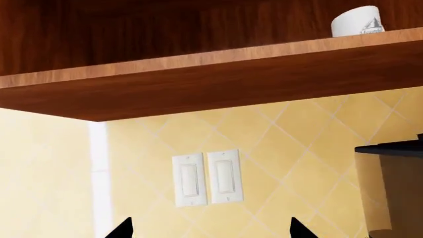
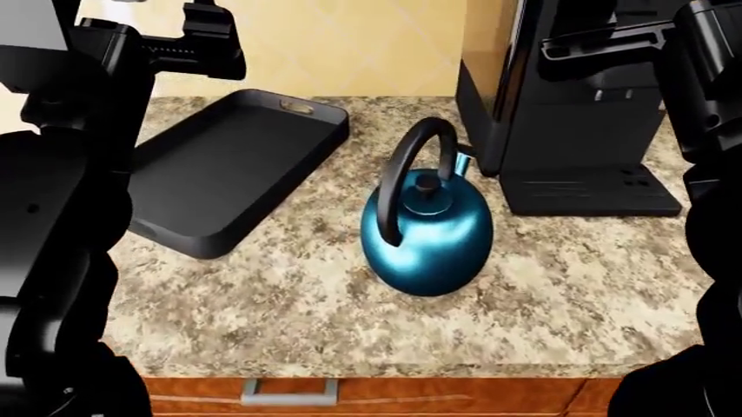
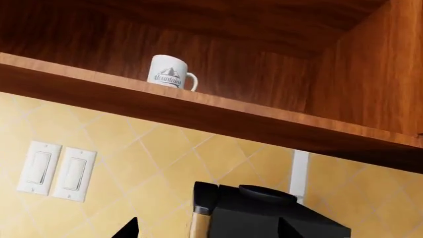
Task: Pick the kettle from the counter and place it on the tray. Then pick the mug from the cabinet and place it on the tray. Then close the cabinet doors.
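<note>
The teal-blue kettle [image 2: 423, 228] stands upright on the speckled counter [image 2: 290, 295], its black handle arching over the lid. To its left lies the black tray [image 2: 232, 161], which holds nothing. The white mug [image 3: 168, 73] sits on the open cabinet's wooden shelf [image 3: 218, 111], and also shows as the mug [image 1: 357, 21] in the left wrist view. My left gripper [image 1: 211, 232] is open, faces the tiled wall below the shelf and holds nothing. My right gripper [image 3: 208, 230] is open too, below the mug. The cabinet doors are out of view.
A tall black coffee machine [image 2: 568, 104] stands right behind the kettle; its top [image 3: 264, 213] shows in front of the right gripper. Two white wall switches [image 1: 206, 177] sit on the yellow backsplash. A drawer handle [image 2: 290, 393] is below the counter's front edge.
</note>
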Tool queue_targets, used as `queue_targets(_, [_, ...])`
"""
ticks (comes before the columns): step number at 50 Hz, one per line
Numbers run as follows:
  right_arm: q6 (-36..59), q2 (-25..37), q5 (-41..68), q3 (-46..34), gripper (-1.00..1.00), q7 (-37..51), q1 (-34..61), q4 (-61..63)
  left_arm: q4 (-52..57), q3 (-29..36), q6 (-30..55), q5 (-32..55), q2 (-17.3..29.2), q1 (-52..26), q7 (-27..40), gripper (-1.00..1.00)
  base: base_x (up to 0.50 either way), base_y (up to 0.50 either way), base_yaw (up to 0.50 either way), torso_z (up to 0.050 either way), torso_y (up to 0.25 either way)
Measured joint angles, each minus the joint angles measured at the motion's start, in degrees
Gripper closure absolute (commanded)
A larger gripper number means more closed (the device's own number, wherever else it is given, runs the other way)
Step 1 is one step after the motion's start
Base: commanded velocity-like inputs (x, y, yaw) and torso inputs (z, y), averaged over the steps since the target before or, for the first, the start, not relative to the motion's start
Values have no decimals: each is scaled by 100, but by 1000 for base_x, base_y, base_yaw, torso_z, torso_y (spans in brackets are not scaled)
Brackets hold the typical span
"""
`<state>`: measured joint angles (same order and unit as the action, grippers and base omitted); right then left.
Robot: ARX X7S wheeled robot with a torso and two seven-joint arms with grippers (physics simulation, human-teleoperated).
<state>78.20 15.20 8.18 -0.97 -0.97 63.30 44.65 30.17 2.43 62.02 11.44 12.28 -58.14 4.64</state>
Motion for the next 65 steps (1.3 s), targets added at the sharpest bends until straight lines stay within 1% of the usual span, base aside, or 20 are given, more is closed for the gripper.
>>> queue_targets(5, [12, 2, 20, 3, -100, 1, 40, -4, -1, 15, 14, 3, 19, -32, 10, -100, 348, 99, 0, 0, 0])
queue_targets(17, [103, 20, 54, -8, -100, 10, 168, 40, 50, 47, 114, 47, 50, -114, 28, -100, 349, 312, 0, 0, 0])
queue_targets(25, [187, 30, 90, 11, -100, 10, 219, 96, 83, 58, 164, 69, 70, -146, 41, -100, 283, 23, 0, 0, 0])
queue_targets(33, [260, 45, 118, 48, -100, 6, 247, 125, 105, 70, 226, 114, 55, -172, 52, -100, 29, 0, 0, 0, 2])
queue_targets(37, [445, 79, 150, 50, -100, -8, 394, 157, 179, 28, 497, 200, 13, -297, 55, -100, 0, 0, 0, 0, 0])
queue_targets(42, [727, 205, 315, 20, -100, 57, 709, 154, 313, -78, 1243, 537, -49, -694, 72, -100, 0, 0, 0, 0, 0])
queue_targets(44, [809, 304, 579, 18, -100, 233, 862, 113, 227, -155, 1524, 1024, 1, -924, 410, -100, 0, 0, 0, 0, 0])
queue_targets(47, [904, 502, 1242, 26, -100, 706, 1120, 9, -90, -216, 1851, 2144, 138, -1319, 1316, -100, 0, 0, 0, 0, 0])
queue_targets(49, [952, 648, 1769, 27, -100, 1092, 1303, -81, -416, -194, 1998, 3104, 222, -1582, 2071, -100, 0, 0, 0, 0, 0])
queue_targets(52, [1005, 861, 2534, 14, -100, 1660, 1564, -222, -883, -57, 2065, 4785, 325, -1907, 3152, -100, 0, 0, 0, 0, 0])
queue_targets(56, [1047, 1120, 3400, -14, -100, 2313, 1841, -387, -1361, 243, 1999, 6816, 402, -2183, 4302, -100, 0, 0, 0, 0, 0])
queue_targets(60, [1054, 1348, 4060, -40, -100, 2815, 2031, -514, -1647, 563, 1897, 8319, 421, -2297, 5120, -100, 0, 0, 0, 0, 0])
queue_targets(65, [1032, 1579, 4636, -57, -100, 3256, 2163, -618, -1844, 905, 1809, 9550, 372, -2319, 5753, -100, 0, 0, 0, 0, 0])
